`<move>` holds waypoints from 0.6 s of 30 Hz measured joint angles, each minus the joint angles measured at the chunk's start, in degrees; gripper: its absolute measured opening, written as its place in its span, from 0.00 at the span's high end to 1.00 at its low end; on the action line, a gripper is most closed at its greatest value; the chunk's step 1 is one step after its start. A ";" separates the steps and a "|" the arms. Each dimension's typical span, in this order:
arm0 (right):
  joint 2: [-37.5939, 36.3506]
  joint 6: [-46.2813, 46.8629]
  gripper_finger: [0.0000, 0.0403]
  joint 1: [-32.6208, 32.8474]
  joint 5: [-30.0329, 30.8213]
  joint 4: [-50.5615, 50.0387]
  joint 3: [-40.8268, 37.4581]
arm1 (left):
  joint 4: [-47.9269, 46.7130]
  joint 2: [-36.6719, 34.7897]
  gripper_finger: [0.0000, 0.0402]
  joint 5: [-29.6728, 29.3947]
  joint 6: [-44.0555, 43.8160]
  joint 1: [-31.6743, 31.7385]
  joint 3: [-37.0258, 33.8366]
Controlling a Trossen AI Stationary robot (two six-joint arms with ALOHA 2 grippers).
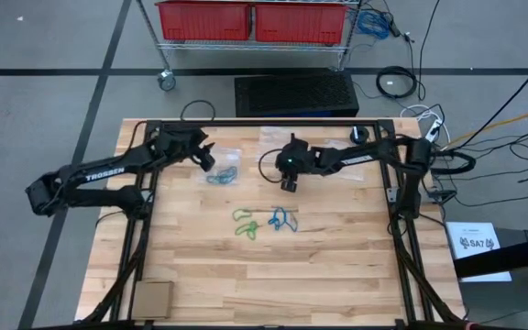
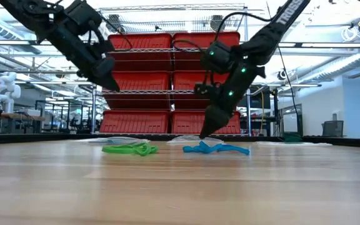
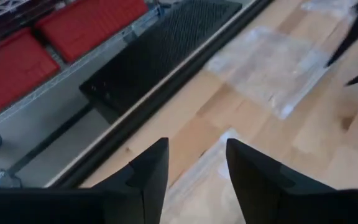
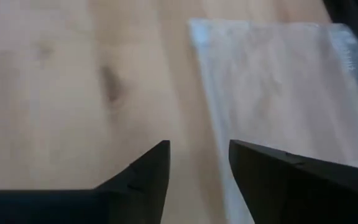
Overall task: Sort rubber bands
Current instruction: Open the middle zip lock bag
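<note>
Green rubber bands (image 1: 243, 225) (image 2: 130, 149) and blue rubber bands (image 1: 280, 220) (image 2: 214, 148) lie in two small heaps at the table's middle. A darker tangle of bands (image 1: 220, 176) lies on a clear plastic bag (image 1: 224, 158). My left gripper (image 1: 207, 158) (image 3: 197, 168) hangs open above that bag's far part, raised off the table (image 2: 112, 86). My right gripper (image 1: 289, 183) (image 4: 199, 162) is open, pointing down close to the wood (image 2: 204, 132), beside the edge of a second clear bag (image 4: 278, 81) (image 1: 278, 137). Neither holds anything.
The wooden table (image 1: 200, 266) has a black frame around it. A cardboard piece (image 1: 152, 298) lies at the near left corner. A black mat (image 1: 296, 93) and a rack with red bins (image 1: 250, 20) stand beyond the far edge. Cables (image 1: 447, 151) trail off the right side.
</note>
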 joint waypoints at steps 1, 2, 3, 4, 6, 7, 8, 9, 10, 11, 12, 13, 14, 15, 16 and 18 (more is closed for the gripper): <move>1.05 -0.21 0.62 -0.17 0.95 -0.02 0.94 | -0.22 -0.23 0.58 0.48 0.04 0.00 0.21; 2.04 -0.30 0.63 -0.43 1.73 -0.51 1.90 | -0.20 -0.40 0.58 1.28 0.04 0.00 0.36; 2.83 -0.32 0.64 -0.65 1.93 -1.30 3.04 | -0.11 -0.54 0.58 2.21 0.04 0.00 0.46; 3.66 -0.32 0.65 -0.86 1.88 -2.32 4.41 | -0.21 -0.56 0.58 3.38 0.03 0.00 0.47; 5.40 -0.49 0.68 -1.34 1.83 -6.31 7.09 | -0.48 -0.55 0.58 5.48 0.04 -0.01 0.47; 6.26 -0.57 0.69 -1.51 1.79 -8.30 8.31 | -0.53 -0.55 0.58 6.43 0.02 -0.05 0.47; 7.10 -0.73 0.72 -1.66 1.73 -10.29 9.61 | -0.45 -0.55 0.58 7.17 -0.01 -0.07 0.47; 7.83 -0.80 0.75 -1.71 1.71 -11.86 10.60 | -0.42 -0.55 0.58 7.83 -0.14 -0.07 0.47; 8.38 -0.88 0.79 -1.70 1.69 -13.59 11.59 | -0.37 -0.55 0.58 8.56 -0.18 -0.07 0.47; 8.95 -1.22 0.83 -1.69 1.65 -15.01 12.48 | -0.25 -0.55 0.58 9.17 -0.02 -0.07 0.47; 9.12 -1.61 0.89 -1.64 1.42 -16.53 13.36 | -0.28 -0.55 0.58 9.70 0.21 -0.05 0.47; 9.18 -1.88 0.94 -1.50 1.33 -18.07 14.26 | -0.35 -0.55 0.58 9.91 0.68 -0.04 0.47; 8.99 -2.00 0.97 -1.25 1.42 -19.91 15.20 | -0.40 -0.55 0.58 10.02 1.11 -0.07 0.47; 8.59 -1.87 0.98 -1.00 1.46 -23.00 16.20 | -0.36 -0.55 0.58 10.26 1.25 -0.09 0.47; 8.01 -1.21 0.98 -0.72 1.17 -26.61 17.15 | -0.27 -0.55 0.58 10.88 1.31 -0.14 0.47; 6.02 0.70 0.98 0.04 -1.00 -32.40 19.53 | 0.24 -0.55 0.58 12.70 1.59 -0.37 0.47</move>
